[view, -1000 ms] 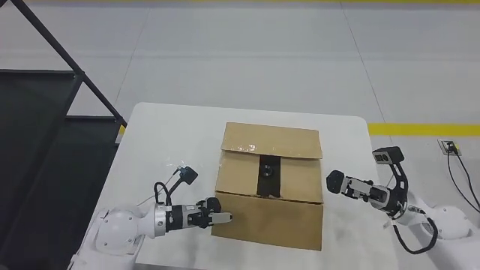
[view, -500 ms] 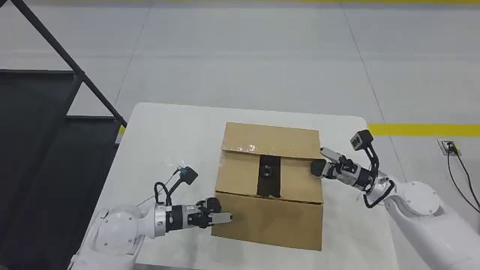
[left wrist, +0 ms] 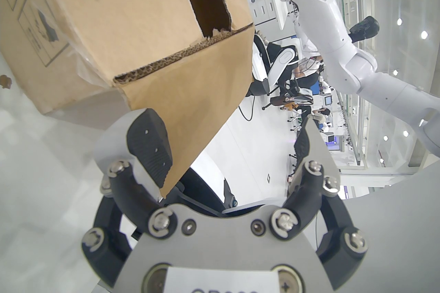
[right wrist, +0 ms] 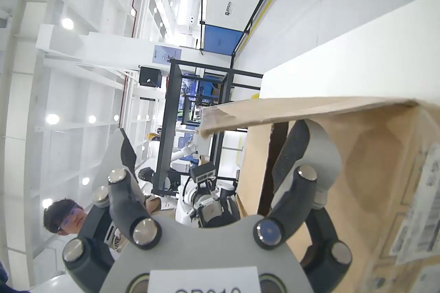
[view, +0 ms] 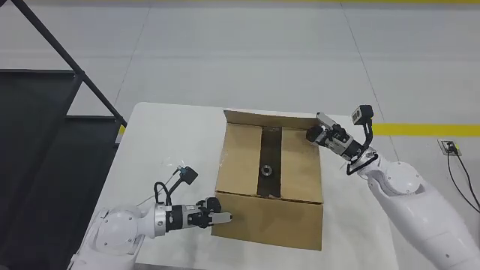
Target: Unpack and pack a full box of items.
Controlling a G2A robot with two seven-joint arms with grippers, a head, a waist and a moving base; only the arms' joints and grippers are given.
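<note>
The cardboard box (view: pixel 294 176) is located on the white surface (view: pixel 165 150), near the centre of the top view. Two top flaps are laid nearly flat on either side of a dark gap, and a small round item (view: pixel 265 169) is seen inside that gap. The far flap (view: pixel 259 118) is raised along the upper edge of the box. The right hand (view: pixel 316 130) is positioned at the upper right corner of the box, at the end of that flap. In the right wrist view its fingers (right wrist: pixel 295 153) are spread apart, and nothing is clamped between them. The left hand (view: pixel 223 217) is positioned at the lower left corner of the box. In the left wrist view this hand is released, and the corner of a cardboard flap is placed between its fingers, against one pad (left wrist: pixel 149 139).
</note>
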